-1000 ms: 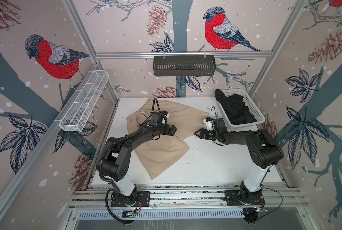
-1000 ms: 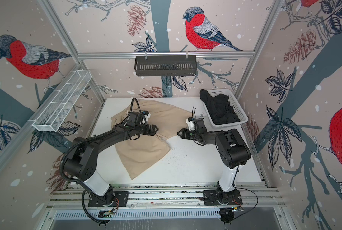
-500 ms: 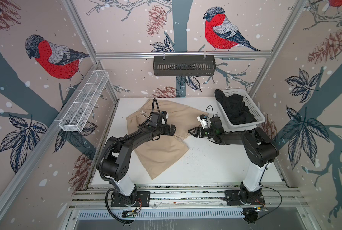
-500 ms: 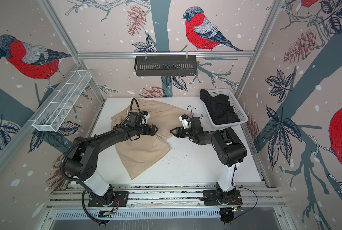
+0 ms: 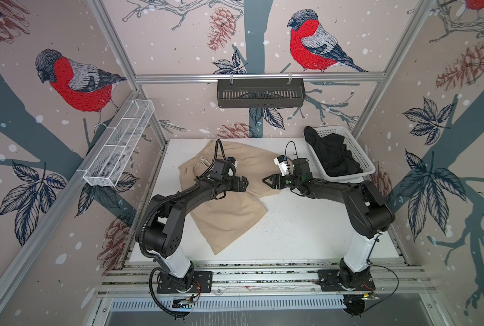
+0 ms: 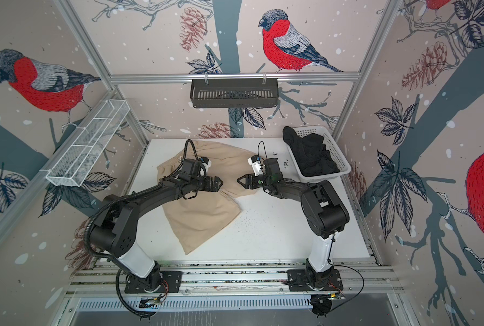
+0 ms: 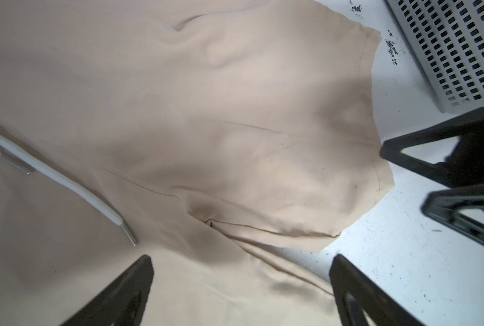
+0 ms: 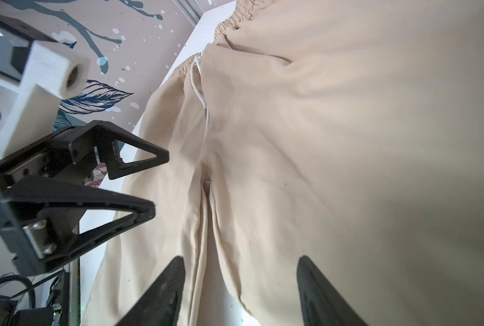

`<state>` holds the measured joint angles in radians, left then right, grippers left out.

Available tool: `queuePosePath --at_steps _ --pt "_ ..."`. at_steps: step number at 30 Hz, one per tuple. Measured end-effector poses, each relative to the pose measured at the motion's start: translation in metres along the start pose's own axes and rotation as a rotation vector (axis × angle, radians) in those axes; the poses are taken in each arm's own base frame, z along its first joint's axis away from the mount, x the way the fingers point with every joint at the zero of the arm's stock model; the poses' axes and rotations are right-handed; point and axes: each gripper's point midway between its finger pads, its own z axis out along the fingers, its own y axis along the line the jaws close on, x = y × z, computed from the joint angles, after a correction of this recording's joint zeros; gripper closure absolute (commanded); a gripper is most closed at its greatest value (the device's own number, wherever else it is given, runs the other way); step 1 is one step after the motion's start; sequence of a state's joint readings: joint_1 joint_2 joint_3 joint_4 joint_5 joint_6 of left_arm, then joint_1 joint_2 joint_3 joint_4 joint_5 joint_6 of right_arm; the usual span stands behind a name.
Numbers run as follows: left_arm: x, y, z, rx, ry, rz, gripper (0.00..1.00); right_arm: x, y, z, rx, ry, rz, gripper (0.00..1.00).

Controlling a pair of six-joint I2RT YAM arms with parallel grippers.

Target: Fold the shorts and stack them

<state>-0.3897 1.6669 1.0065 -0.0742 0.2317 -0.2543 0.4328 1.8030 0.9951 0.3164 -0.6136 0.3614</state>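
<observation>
The beige shorts lie spread on the white table, waistband and white drawstring toward the back left. The black shorts sit bunched in the white basket. My left gripper hovers open over the beige crotch seam, holding nothing. Facing it, my right gripper is open and empty above the hem of the beige leg nearest the basket. A short gap separates the two grippers' tips.
The basket stands at the table's back right corner. A white wire shelf hangs on the left wall and a black rack on the back rail. Dark specks dot the table right of the beige shorts.
My right gripper has moved left from near the basket to over the beige leg's hem, facing the left gripper. The left arm and both shorts have stayed put.
</observation>
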Motion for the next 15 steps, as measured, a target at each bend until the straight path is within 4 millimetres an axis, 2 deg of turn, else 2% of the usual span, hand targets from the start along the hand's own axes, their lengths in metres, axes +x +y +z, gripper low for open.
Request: queuePosePath --at_steps 2,4,7,8,9,11,13,15 --pt "0.000 0.000 0.000 0.000 0.000 0.000 0.02 -0.009 0.005 -0.015 0.040 -0.022 -0.016 0.32" --pt "0.000 0.000 0.000 0.000 0.000 0.000 0.02 -0.008 0.004 -0.029 0.083 -0.030 -0.018 0.31" --pt "0.000 0.000 0.000 0.000 0.001 -0.001 0.02 0.024 -0.013 -0.046 0.168 0.022 0.042 0.30" --pt "0.000 0.000 0.000 0.000 0.001 -0.001 0.02 0.040 -0.019 -0.050 0.192 0.050 0.068 0.29" --pt "0.001 0.000 0.001 0.000 0.003 -0.001 0.02 0.057 -0.022 -0.054 0.203 0.083 0.090 0.28" --pt "0.002 0.001 0.001 -0.002 0.008 -0.003 0.02 0.080 -0.023 -0.057 0.207 0.118 0.122 0.28" --pt "0.002 0.001 0.001 -0.002 0.009 -0.003 0.02 0.095 -0.025 -0.059 0.205 0.139 0.142 0.27" --pt "0.004 0.001 0.001 -0.004 0.014 -0.004 0.02 0.101 -0.028 -0.056 0.197 0.147 0.147 0.27"
